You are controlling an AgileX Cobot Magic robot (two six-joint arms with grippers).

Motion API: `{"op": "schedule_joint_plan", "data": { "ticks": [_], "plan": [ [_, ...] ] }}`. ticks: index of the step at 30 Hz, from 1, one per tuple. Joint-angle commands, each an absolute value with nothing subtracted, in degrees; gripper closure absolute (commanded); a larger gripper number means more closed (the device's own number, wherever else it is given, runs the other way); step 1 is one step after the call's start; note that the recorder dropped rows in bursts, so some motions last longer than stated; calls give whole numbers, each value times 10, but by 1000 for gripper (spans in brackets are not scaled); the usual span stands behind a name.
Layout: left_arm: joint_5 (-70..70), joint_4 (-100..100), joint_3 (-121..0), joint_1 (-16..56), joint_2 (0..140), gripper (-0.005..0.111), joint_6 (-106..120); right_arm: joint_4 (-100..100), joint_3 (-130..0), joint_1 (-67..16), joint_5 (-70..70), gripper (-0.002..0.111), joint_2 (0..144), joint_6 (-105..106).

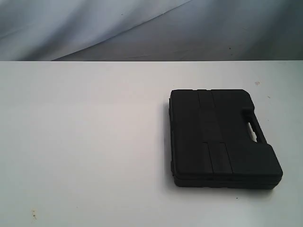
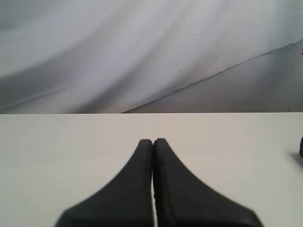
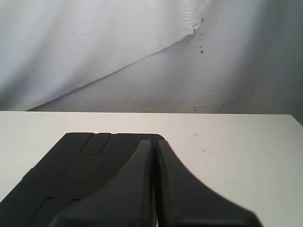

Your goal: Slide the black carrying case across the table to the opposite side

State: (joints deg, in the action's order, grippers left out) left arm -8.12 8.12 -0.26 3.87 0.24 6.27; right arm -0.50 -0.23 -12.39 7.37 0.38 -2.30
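The black case (image 1: pixel 220 137) lies flat on the right half of the white table (image 1: pixel 85 142), its slot handle facing the right edge. Neither gripper shows in the exterior view. In the right wrist view the case (image 3: pixel 80 170) fills the space beside and beneath my right gripper (image 3: pixel 154 142), whose fingers are pressed together with nothing between them. My left gripper (image 2: pixel 153 141) is shut too, over bare table (image 2: pixel 71 156), and only a sliver of the case (image 2: pixel 301 146) shows at that frame's edge.
A grey-white cloth backdrop (image 1: pixel 142 28) hangs behind the table's far edge (image 1: pixel 94 61). Small specks mark the table near the case (image 1: pixel 257 83) and at the front left (image 1: pixel 33 215).
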Motion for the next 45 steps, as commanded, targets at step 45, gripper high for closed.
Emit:
{"op": "schedule_joint_plan", "data": {
  "ticks": [45],
  "plan": [
    [-76, 81, 0, 40, 0, 107, 62, 199, -129, -120, 112, 108, 98, 0]
  ]
}}
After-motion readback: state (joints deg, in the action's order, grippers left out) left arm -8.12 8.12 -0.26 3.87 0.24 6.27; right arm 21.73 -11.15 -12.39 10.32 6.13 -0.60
